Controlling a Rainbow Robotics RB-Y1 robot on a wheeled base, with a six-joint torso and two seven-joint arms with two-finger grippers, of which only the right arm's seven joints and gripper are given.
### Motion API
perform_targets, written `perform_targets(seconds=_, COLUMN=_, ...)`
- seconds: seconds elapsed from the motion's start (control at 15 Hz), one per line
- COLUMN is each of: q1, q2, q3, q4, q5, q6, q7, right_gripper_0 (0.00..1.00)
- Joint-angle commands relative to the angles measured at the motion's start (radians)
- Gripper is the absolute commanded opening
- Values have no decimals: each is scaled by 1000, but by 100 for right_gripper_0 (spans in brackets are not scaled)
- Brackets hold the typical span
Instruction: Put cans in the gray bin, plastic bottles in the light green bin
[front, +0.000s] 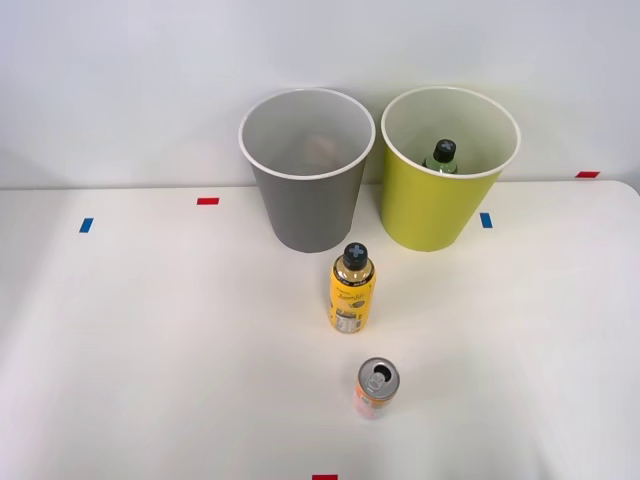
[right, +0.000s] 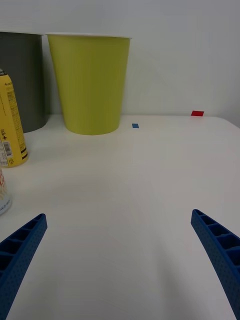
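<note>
White tabletop (front: 150, 330) runs back to a pale wall, with small red and blue tape marks along its far edge. At that far edge, near the middle, stand the gray bin (front: 308, 200) and, just beside it toward the right-hand corner, the light green bin (front: 440, 195). A green plastic bottle (front: 441, 157) already sits inside the light green bin, its black cap showing above the rim shadow, so that part of the sorting looks done. Something pale lies in the gray bin, but what it is cannot be told.

Two things remain on the table. A yellow bottle (front: 352, 290) with a dark cap stands upright in front of the bins, and the can (front: 377, 388), orange-pink with a silver top, stands nearer the front edge, apart from it.

The right gripper (right: 120, 260) is spread wide with nothing between its fingers (right: 220, 250), low over bare table to the side of the can. The can likely belongs in the gray bin next.
</note>
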Motion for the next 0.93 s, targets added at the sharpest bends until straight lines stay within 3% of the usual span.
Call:
perform_targets(seconds=0.07, q1=0, q2=0, q3=0, q4=0, q5=0, q6=0, q7=0, right_gripper_0=100)
perform_targets(seconds=0.93, q1=0, q2=0, q3=0, q4=0, q5=0, q6=0, q7=0, right_gripper_0=100)
